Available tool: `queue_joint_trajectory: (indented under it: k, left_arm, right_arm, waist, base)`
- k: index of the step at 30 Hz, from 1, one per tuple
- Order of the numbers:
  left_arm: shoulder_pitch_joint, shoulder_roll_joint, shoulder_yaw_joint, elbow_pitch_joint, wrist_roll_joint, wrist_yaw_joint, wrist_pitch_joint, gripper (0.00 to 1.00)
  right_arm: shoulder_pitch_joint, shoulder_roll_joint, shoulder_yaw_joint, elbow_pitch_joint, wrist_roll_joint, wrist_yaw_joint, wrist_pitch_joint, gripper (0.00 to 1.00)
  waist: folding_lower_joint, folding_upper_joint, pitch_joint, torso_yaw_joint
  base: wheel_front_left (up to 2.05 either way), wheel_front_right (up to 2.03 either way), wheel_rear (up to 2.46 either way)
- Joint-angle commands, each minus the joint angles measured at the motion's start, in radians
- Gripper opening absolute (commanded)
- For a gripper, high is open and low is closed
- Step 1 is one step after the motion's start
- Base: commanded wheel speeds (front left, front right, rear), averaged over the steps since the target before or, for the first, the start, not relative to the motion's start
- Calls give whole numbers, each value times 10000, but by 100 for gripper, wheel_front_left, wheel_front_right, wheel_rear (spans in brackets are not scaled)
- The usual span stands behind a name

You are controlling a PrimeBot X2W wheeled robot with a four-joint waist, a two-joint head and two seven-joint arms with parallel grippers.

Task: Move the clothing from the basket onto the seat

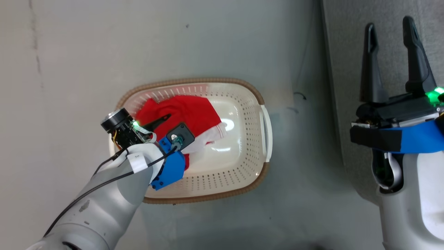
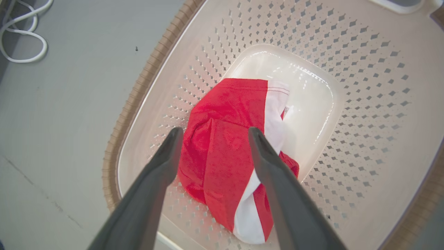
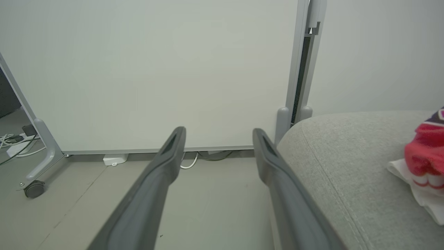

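The left gripper (image 2: pixel 215 131) hangs open over the clothing (image 2: pixel 222 104) in the basket (image 2: pixel 364 86); we judge the fabric light and limp, best pinched at its central fold.

Glossy perforated plastic basket (image 2: pixel 364 104) holds soft red cloth clothing (image 2: pixel 222 146).

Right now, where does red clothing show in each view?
Head view: red garment, left half of the basket.
Left wrist view: same garment, centre, in the basket.
Right wrist view: another red piece, right edge, on the grey sofa.
Shared landmark: the basket's brown rim, head and left wrist.
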Motion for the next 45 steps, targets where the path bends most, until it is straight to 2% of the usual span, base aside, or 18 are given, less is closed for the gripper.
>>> queue_joint_trajectory:
  k: [1, 10, 17, 28, 38, 39, 41, 45]
  left_arm:
    - [-270, 28, -208, 116, 54, -7, 175, 100]
    - [-817, 222, -1602, 452, 352, -7, 1117, 100]
    - [-1065, 337, -2307, 523, 413, -7, 1602, 100]
    - [-1894, 523, -2658, 562, 1348, -7, 2217, 100]
    - [-2100, 324, -2613, 576, 1170, -7, 2712, 100]
    - [-2081, 297, -2627, 578, 1268, -7, 2843, 70]
    - [-2078, 187, -2649, 579, 1333, -7, 2925, 0]
    - [-2112, -8, -2669, 578, 1242, -7, 2910, 0]
  right_arm:
    - [-263, 2, 35, -102, 25, 5, -6, 100]
    - [-677, 3, 68, -370, -67, 5, -6, 100]
    - [-771, 3, -8, -634, -134, 5, -5, 100]
    - [-712, -7, -96, -1399, -710, 5, -5, 100]
    - [-451, -1, -128, -1861, -898, 5, -6, 100]
    - [-447, -1, -138, -1887, -893, 5, -5, 100]
    - [-421, 1, -161, -1920, -877, 3, -5, 100]
    - [-460, 1, -188, -1940, -887, 5, -5, 100]
  waist:
    - [-2, 0, 569, -217]
    - [-2, 0, 1614, -469]
    - [-2, 0, 2241, -598]
    - [-2, 0, 3319, -721]
    - [-2, 0, 3741, -769]
    - [-2, 0, 3746, -770]
    - [-2, 0, 3741, -763]
    - [-2, 0, 3674, -730]
  base:
    - [0, 0, 0]
    - [0, 0, 0]
    - [0, 0, 0]
    - [0, 0, 0]
    - [0, 0, 0]
    - [0, 0, 0]
    - [0, 0, 0]
    - [0, 0, 0]
